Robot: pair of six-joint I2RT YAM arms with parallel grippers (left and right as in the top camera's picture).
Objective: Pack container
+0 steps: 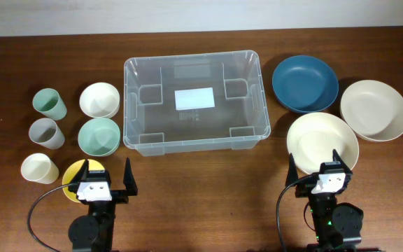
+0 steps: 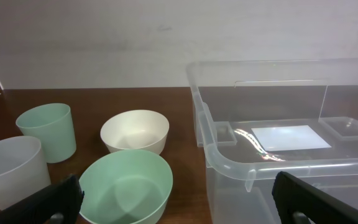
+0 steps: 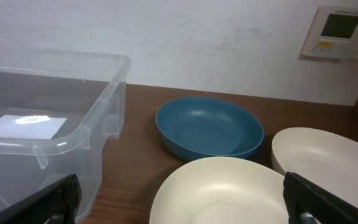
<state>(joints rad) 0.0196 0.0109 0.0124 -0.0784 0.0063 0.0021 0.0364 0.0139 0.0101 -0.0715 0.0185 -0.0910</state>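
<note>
Container [image 1: 187, 144] is seen empty, upper centre of the overhead frame. Both pincers are spread wide, nothing held: left gripper [image 1: 105, 169] at bottom left by the yellow plate [image 1: 71, 175], right gripper [image 1: 315, 165] at bottom right at the cream plate [image 1: 324, 133]. Risk: shallow plate rims could be slipped off, and the clear rolled rim could be clipped on lift-over. Container lies above and between both pincers, apart from each.

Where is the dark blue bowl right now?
Overhead, the dark blue bowl sits right of the container, behind the near cream bowl and left of the rightmost cream bowl.
</note>
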